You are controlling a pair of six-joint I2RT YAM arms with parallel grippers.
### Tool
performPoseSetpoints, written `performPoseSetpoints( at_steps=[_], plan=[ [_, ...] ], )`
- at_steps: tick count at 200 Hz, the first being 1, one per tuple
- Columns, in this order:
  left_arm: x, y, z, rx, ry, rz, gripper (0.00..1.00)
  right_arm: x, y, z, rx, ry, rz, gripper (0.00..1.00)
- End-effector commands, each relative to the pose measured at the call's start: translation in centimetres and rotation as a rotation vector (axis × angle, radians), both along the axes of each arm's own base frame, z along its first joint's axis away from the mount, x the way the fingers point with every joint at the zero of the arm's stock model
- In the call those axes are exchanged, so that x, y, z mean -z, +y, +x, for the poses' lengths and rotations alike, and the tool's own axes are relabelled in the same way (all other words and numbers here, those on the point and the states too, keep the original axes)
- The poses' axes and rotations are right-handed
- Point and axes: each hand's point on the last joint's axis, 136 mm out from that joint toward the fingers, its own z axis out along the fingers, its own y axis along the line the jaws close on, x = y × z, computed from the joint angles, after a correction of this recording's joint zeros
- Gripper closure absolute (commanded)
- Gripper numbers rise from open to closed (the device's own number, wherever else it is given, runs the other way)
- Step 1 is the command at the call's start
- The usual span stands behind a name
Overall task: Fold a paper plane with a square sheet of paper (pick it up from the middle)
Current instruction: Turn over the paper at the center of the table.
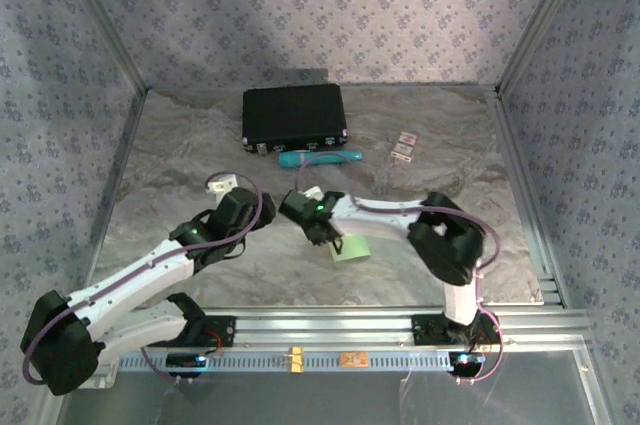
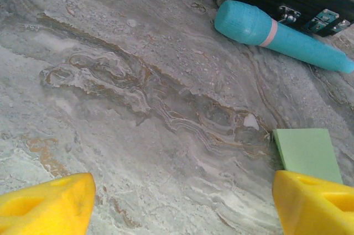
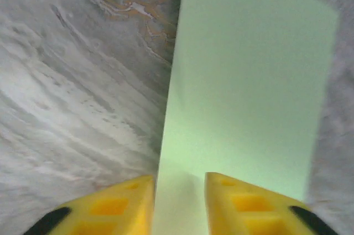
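The square sheet of paper (image 1: 352, 248) lies on the marble table as a flat pale green rectangle, just right of centre. No paper plane is in view. My right gripper (image 1: 325, 235) hovers low over the sheet's left edge. In the right wrist view the paper (image 3: 249, 80) runs under only the right yellow fingertip, and my right gripper (image 3: 180, 191) is open by a narrow gap. My left gripper (image 2: 185, 202) is wide open over bare table with nothing between its fingers. The paper's corner (image 2: 307, 155) shows beside the left gripper's right finger.
A black case (image 1: 293, 117) stands at the back with a teal tube (image 1: 318, 158) lying along its front, the same tube (image 2: 276, 35) showing in the left wrist view. Two small cards (image 1: 404, 146) lie to the right of them. Walls enclose the table on three sides.
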Motion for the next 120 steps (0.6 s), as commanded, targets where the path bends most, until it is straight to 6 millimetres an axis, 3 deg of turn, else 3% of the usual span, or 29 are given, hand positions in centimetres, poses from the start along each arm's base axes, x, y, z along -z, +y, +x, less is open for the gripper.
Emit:
performPoseSetpoints(
  at_steps=[1, 21, 40, 57, 82, 120],
  plan=[
    [0.4, 0.0, -0.3, 0.023, 0.015, 0.002, 0.16, -5.2, 2.9, 0.2, -0.01, 0.08, 0.5, 0.54],
    [0.7, -2.2, 0.0, 0.115, 0.043, -0.024, 0.17, -6.3, -0.6, 1.0, 0.081, 0.084, 0.645, 0.54],
    [1.6, -5.2, 0.3, 0.209, 0.105, -0.077, 0.22, -4.9, -4.6, 1.2, 0.171, 0.124, 0.702, 0.61],
    [2.7, -8.4, 0.4, 0.305, 0.167, -0.137, 0.28, -4.0, -6.9, 1.1, 0.248, 0.185, 0.817, 0.69],
    [4.1, -12.0, 0.3, 0.388, 0.25, -0.189, 0.34, -3.7, -8.5, 0.7, 0.275, 0.261, 0.897, 0.76],
    [6.4, -14.8, 0.2, 0.369, 0.311, -0.265, 0.33, -2.3, -8.5, 0.2, 0.221, 0.371, 0.891, 0.87]
  ],
)
